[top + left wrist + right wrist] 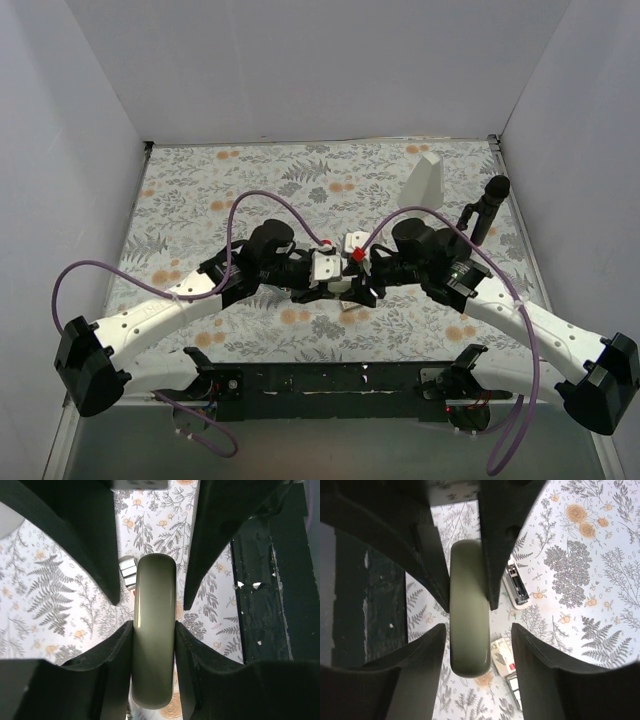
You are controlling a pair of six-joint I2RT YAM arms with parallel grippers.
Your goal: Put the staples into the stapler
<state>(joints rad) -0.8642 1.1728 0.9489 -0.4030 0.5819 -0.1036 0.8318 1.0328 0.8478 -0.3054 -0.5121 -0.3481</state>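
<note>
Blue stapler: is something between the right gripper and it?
Yes. The olive stapler sits inside the open right gripper, clamped by the left gripper. The blue stapler lies off to one side on the table.

Table [190, 200] has a fern-and-flower print cover. A white wedge block [425, 180] stands toward the far right corner. A black cylinder [488, 208] stands upright just beside it, nearer the right edge. Mid-table, toward the near edge: small cream box [501, 655], silver staple strips [128, 571], pale stapler [516, 586] lying open with its metal channel showing. A black rail [330, 378] runs along the near edge.
</note>
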